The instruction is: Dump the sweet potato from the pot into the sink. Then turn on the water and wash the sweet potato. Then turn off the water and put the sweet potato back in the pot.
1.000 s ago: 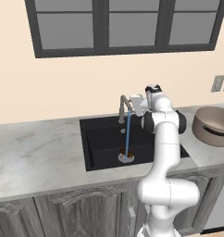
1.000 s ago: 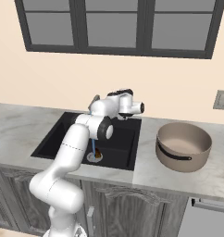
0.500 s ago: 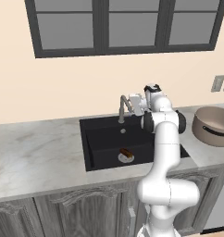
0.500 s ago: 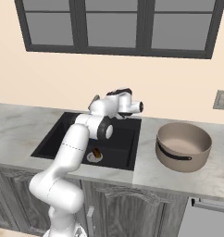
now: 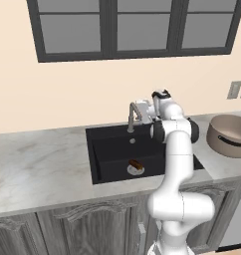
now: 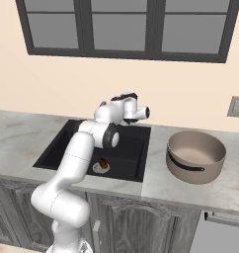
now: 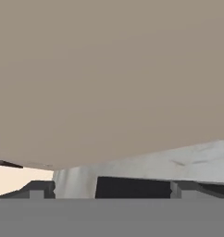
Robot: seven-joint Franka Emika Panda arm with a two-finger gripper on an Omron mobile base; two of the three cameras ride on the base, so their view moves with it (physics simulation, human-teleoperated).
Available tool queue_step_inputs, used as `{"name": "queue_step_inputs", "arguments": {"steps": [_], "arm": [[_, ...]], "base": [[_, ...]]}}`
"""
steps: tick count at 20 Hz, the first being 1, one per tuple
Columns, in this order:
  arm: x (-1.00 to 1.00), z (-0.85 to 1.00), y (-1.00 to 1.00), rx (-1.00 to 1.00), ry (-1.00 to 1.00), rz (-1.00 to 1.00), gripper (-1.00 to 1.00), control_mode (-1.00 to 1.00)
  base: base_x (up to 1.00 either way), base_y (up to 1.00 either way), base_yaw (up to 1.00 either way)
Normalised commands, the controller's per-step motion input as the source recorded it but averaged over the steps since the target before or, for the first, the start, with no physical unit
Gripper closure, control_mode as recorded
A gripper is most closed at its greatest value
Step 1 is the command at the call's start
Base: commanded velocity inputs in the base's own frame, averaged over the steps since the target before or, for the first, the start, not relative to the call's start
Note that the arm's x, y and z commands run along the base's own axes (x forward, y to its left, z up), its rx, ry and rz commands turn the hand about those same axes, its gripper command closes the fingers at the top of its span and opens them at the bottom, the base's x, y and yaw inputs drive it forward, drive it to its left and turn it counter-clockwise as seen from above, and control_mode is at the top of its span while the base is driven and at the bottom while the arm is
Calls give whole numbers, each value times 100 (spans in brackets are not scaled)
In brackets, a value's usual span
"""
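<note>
The sweet potato [image 5: 136, 164] is lying on the floor of the black sink [image 5: 107, 154], right on the round silver drain [image 5: 135, 170], with no stream running from the faucet [image 5: 132, 113]. The gripper [image 5: 144, 111] is hovering at the back of the basin beside the faucet, and its jaws are standing wide apart with nothing between them. The hand view is showing mostly a blurred tan surface, probably the wall or the faucet body up close, so exact contact is hard to judge. The tan pot [image 6: 196, 155] is sitting upright on the marble counter [image 5: 38, 169] to the right of the sink, well apart from the potato.

The likely next step is reaching down for the potato. The risk is that the tuber, small and rounded, is rolling off the drain when one finger nudges it first. Swinging down carelessly could also clip the spout.
</note>
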Motion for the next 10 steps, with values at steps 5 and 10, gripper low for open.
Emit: {"name": "queue_step_inputs", "arguments": {"steps": [5,10], "arm": [[-36,27,-16,0,-3,-8,-100,-100],[-64,42,-52,0,-5,-18,-100,-100]], "base": [[0,0,0],[0,0,0]]}}
